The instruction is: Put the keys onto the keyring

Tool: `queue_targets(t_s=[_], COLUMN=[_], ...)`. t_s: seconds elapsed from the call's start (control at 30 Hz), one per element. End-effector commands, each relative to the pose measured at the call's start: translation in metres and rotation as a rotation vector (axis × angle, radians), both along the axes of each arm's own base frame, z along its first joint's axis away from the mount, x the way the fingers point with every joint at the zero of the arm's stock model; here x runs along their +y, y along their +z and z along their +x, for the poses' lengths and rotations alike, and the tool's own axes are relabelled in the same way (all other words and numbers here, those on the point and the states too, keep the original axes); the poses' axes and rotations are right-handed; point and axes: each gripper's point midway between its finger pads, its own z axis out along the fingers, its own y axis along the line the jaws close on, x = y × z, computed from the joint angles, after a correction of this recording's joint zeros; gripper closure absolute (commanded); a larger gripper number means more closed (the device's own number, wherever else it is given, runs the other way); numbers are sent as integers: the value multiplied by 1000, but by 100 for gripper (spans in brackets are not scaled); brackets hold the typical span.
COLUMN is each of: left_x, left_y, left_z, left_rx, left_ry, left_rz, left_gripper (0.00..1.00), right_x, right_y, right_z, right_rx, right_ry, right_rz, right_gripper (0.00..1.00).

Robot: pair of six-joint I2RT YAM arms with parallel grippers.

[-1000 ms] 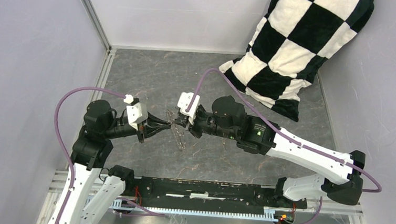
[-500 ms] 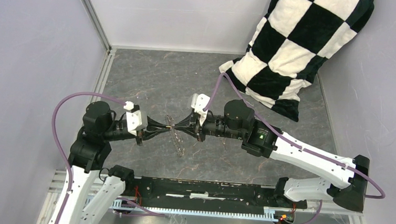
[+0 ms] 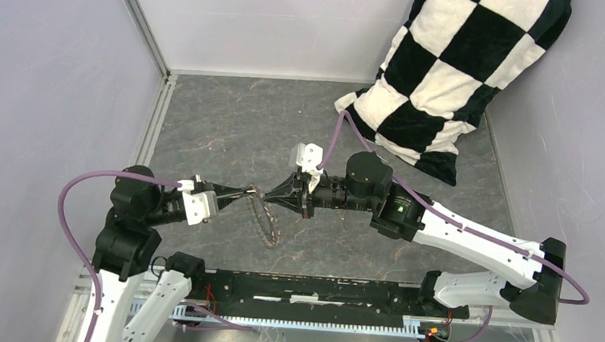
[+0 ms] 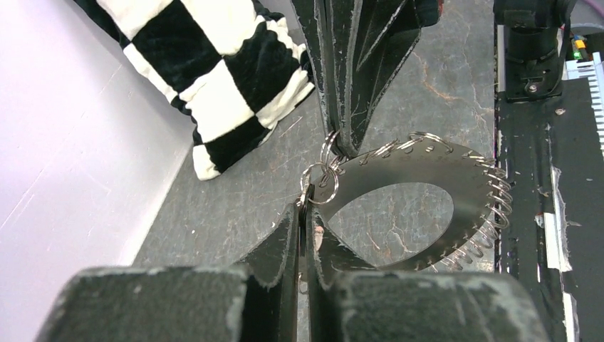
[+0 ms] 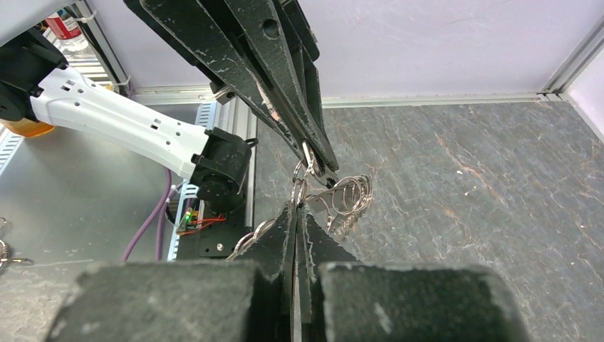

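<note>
Left hand (image 4: 305,214) clenched on small split ring (image 4: 318,187) at keyring (image 4: 427,169) edge, right hand (image 5: 298,205) clenched on keyring rim, hands tip to tip

A small split ring (image 4: 318,185) was half buried between the jaws of the left gripper (image 4: 305,212) — whether a key hung on its hidden part could not be told. In the right wrist view the keyring (image 4: 434,167) lay mostly hidden behind the pressed-together fingers of the right gripper (image 5: 299,208), and from above it was too small to read.
</note>
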Motion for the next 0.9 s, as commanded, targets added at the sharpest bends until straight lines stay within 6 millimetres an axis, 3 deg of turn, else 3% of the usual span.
queue_targets(t_s=[0.0,0.4,0.7,0.87], left_x=[-1,-6,-9,-6], left_y=[19,34,27,12], left_z=[3,-7,-18,-25], left_rx=[-99,-124,-155,-244], left_ry=[-11,-78,-129,-165], left_rz=[5,-10,-5,64], left_gripper=[94,94,94,93], right_x=[1,5,5,5], right_y=[27,9,16,19], right_z=[-9,7,9,10], right_rx=[-18,1,-6,-10], right_ry=[46,-28,-39,-42], right_rz=[78,-16,-1,7], right_gripper=[100,99,99,99])
